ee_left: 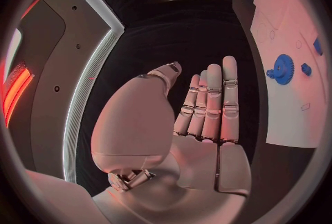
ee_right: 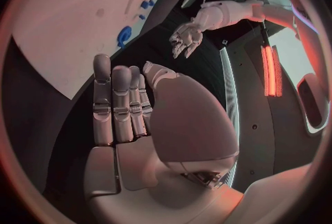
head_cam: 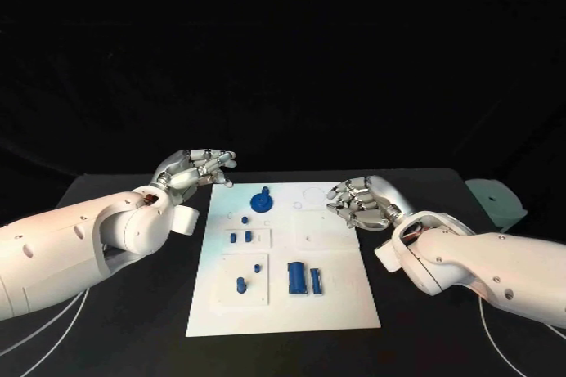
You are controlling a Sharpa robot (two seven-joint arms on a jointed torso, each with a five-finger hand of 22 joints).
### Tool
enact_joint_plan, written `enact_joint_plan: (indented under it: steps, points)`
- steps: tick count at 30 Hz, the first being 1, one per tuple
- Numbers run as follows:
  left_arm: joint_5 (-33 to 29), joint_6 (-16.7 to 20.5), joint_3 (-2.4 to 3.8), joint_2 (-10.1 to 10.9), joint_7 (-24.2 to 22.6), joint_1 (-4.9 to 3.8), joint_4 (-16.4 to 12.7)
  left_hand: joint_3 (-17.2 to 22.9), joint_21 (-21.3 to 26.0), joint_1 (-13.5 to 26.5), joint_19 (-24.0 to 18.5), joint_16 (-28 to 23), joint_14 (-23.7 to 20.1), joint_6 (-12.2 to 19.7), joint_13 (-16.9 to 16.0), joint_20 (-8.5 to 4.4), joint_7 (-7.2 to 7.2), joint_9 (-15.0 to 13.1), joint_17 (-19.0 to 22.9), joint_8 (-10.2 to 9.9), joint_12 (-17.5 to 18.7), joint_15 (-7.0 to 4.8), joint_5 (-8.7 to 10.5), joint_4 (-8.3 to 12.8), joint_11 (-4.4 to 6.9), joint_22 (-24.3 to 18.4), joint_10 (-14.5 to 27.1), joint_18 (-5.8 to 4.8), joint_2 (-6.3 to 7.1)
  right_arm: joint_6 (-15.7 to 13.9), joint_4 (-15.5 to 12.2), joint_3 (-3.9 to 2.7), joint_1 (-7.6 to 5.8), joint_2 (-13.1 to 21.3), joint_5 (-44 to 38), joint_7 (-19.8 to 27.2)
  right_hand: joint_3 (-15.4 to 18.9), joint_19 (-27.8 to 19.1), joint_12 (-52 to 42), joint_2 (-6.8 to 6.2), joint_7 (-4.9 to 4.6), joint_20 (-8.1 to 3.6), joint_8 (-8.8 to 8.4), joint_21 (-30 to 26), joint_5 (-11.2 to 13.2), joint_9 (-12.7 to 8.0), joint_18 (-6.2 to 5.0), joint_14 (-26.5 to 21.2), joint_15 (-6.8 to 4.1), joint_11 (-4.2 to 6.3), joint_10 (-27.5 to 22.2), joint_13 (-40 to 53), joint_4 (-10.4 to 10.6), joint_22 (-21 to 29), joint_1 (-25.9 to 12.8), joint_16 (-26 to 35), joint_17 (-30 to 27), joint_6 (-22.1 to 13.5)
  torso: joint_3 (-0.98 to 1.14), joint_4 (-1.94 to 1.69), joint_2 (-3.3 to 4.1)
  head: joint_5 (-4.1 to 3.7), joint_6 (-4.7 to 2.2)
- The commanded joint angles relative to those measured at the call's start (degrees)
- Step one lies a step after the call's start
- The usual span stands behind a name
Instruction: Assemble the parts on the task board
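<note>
The left hand (head_cam: 197,168) hovers over the black worktop (head_cam: 130,311) just off the far corner of the task board (head_cam: 283,311), fingers loosely apart, holding nothing. The right hand (head_cam: 360,202) hangs at the board's opposite edge, equally empty. Between them, nearer the left hand, stands a blue gear (head_cam: 262,200); the other blue parts (head_cam: 302,279) lie closer to the robot. The left wrist view shows that hand's fingers (ee_left: 211,103) straight and side by side, with the gear (ee_left: 282,69) beyond them.

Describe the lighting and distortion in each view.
Head view: bright even light on the white task board, black surroundings. Left wrist view: fisheye bend, reddish cast over the left hand. Right wrist view: same curvature, pink tint on the right hand.
</note>
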State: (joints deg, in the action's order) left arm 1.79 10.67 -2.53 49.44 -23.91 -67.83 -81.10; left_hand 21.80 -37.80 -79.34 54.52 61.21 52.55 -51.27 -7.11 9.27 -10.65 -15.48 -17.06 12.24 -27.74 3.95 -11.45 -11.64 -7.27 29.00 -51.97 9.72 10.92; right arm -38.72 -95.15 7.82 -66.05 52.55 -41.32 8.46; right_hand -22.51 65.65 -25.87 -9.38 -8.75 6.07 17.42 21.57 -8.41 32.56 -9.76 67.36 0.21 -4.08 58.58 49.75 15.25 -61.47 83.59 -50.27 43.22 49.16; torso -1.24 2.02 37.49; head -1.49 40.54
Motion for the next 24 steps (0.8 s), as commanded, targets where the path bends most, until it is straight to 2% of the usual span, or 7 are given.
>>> enact_joint_plan:
  steps: [1,13,14,16,18,23,24]
  points:
    - [-2.4,2.77,0.0,-0.91,-5.31,0.36,1.28,-0.53,6.4,-1.59,-2.39,-7.78,-3.45,0.8,1.83,1.32,-0.24,0.04,3.4,0.49,2.94,1.05,0.0,-0.4,-0.74,-4.0,-0.98,0.61,-0.25,4.57,4.77,-0.33,-0.68,-2.13,20.86,9.89,-1.34,-1.41,5.58,-0.34,-0.51,0.84,-1.2,-5.51,0.25,-1.43,-0.54,-2.99,0.96,-1.01,-0.77,-7.64,0.14,5.14,0.33,7.16,-3.34,-0.72,-0.52,0.05,-1.33,0.14,-1.83]
    - [-3.76,6.56,-0.01,-4.56,-8.73,1.88,6.7,-3.83,33.13,-4.38,-9.76,-41.02,-10.39,4.85,3.56,7.41,0.5,2.37,12.15,-1.99,21.04,7.0,-0.27,-2.29,-5.15,-22.72,-0.62,-0.77,-1.53,13.92,21.39,-1.36,-1.49,-9.59,30.46,14.52,-2.96,-7.14,21.43,0.14,-2.53,6.19,-7.59,-17.96,1.63,-7.3,-0.73,-8.54,5.84,-4.45,2.96,-38.5,-1.49,32.26,-2.2,36.06,-20.03,0.44,0.0,-0.82,-2.72,0.76,-4.98]
    - [-2.63,4.09,-0.06,-4.26,-5.69,1.79,6.4,-21.8,37.8,20.89,-54.52,-61.21,-52.55,51.27,7.11,-9.27,10.65,15.48,17.06,-12.24,27.74,-3.95,11.45,11.64,7.27,-29.0,51.97,-9.72,-10.92,8.98,20.52,-1.31,-1.49,-9.29,26.26,11.02,22.51,-25.04,25.87,9.38,8.75,-6.07,-17.42,-21.57,8.41,-32.56,9.76,-26.47,-0.21,4.08,-15.84,-49.75,-15.25,61.47,-26.34,50.27,-43.22,-49.16,-0.27,-0.52,-2.43,0.63,-4.52]
    - [-2.62,4.31,-0.04,-4.26,-5.69,1.84,6.29,-21.8,37.8,22.38,-54.52,-61.21,-52.55,51.27,7.11,-9.27,10.65,15.48,17.06,-12.24,27.74,-3.95,11.45,11.64,7.27,-29.0,51.97,-9.72,-10.92,8.77,20.3,-1.41,-1.38,-9.27,26.47,11.17,22.51,-65.65,25.87,9.38,8.75,-6.07,-17.42,-21.57,8.41,-32.56,9.76,-67.36,-0.21,4.08,-16.61,-49.75,-15.25,61.47,-28.21,50.27,-43.22,-49.16,-0.23,-0.56,-2.54,0.65,-4.57]
    - [-2.6,4.99,0.02,-4.27,-5.69,1.97,5.93,-21.8,37.8,26.51,-54.52,-61.21,-52.55,51.27,7.11,-9.27,10.65,15.48,17.06,-12.24,27.74,-3.95,11.45,11.64,7.27,-29.0,51.97,-9.72,-10.92,8.12,19.61,-1.7,-1.05,-9.21,27.15,11.64,22.51,-65.65,25.87,9.38,8.75,-6.07,-17.42,-21.57,8.41,-32.56,9.76,-67.36,-0.21,4.08,-58.58,-49.75,-15.25,61.47,-32.36,50.27,-43.22,-49.16,-0.1,-0.69,-2.89,0.73,-4.71]
    - [-2.48,9.34,0.41,-4.35,-5.72,2.84,3.67,-21.8,37.8,36.83,-54.52,-61.21,-52.55,51.27,7.11,-9.27,10.65,15.48,17.06,-12.24,27.74,-3.95,11.45,11.64,7.27,-29.0,51.97,-9.72,-10.92,4.03,15.25,-3.55,1.05,-8.8,31.44,14.57,22.51,-65.65,25.87,9.38,8.75,-6.07,-17.42,-21.57,8.41,-32.56,9.76,-67.36,-0.21,4.08,-58.58,-49.75,-15.25,61.47,-42.25,50.27,-43.22,-49.16,0.71,-1.49,-4.96,1.19,-5.59]
    - [-2.44,10.48,0.51,-4.36,-5.73,3.07,3.08,-21.8,37.8,38.57,-54.52,-61.21,-52.55,51.27,7.11,-9.27,10.65,15.48,17.06,-12.24,27.74,-3.95,11.45,11.64,7.27,-29.0,51.97,-9.72,-10.92,2.97,14.12,-4.03,1.59,-8.69,32.55,15.33,22.51,-65.65,25.87,9.38,8.75,-6.07,-17.42,-21.57,8.41,-32.56,9.76,-67.36,-0.21,4.08,-58.58,-49.75,-15.25,61.47,-83.59,50.27,-43.22,-49.16,0.85,-1.63,-5.32,1.27,-5.74]
